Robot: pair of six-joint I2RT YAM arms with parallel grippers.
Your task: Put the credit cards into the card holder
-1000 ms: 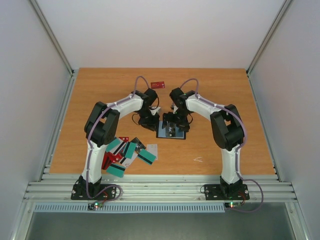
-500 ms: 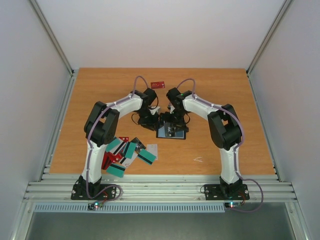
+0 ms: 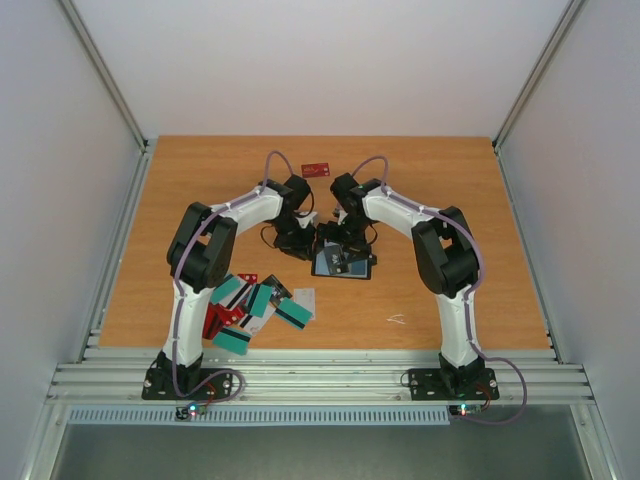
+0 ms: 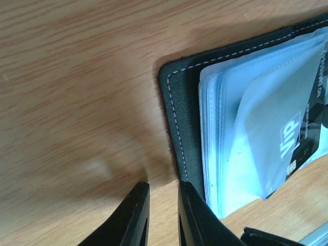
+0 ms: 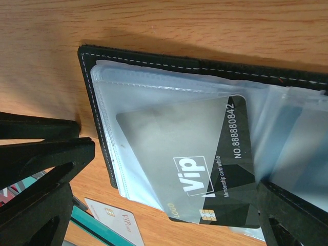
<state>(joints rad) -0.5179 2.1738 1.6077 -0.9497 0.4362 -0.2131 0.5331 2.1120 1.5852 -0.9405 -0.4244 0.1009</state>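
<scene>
Here, the card holder (image 3: 342, 263) lies open and flat on the table (image 3: 450, 200), near its middle, with both arms bent in over it. From above, the grippers hide only the far part of the holder, and its near half and pale inside show.

The left gripper (image 4: 163, 192) sits at the holder's 9 o'clock edge. Its two fingers are parted by a narrow slit with bare wood showing through and nothing caught in it. One finger meets the stitched black cover, but whether it presses down cannot be told.

The right gripper (image 5: 164, 189) is spread as wide as it goes and straddles the clear sleeves without clamping anything. Its fingers are cut off by the bottom corners of the right wrist view.

A black card (image 5: 225, 154) with white print lies partly under a cloudy sleeve. Its numbered end and chip corner poke out, and how far in it sits is hard to judge.

The other credit cards (image 3: 255, 305) lie in a loose overlapping heap at about 7 o'clock from the holder, well apart from it and partly behind the left arm, so they cannot be counted. One red card (image 3: 316, 169) lies alone at 12 o'clock, towards the far edge.
</scene>
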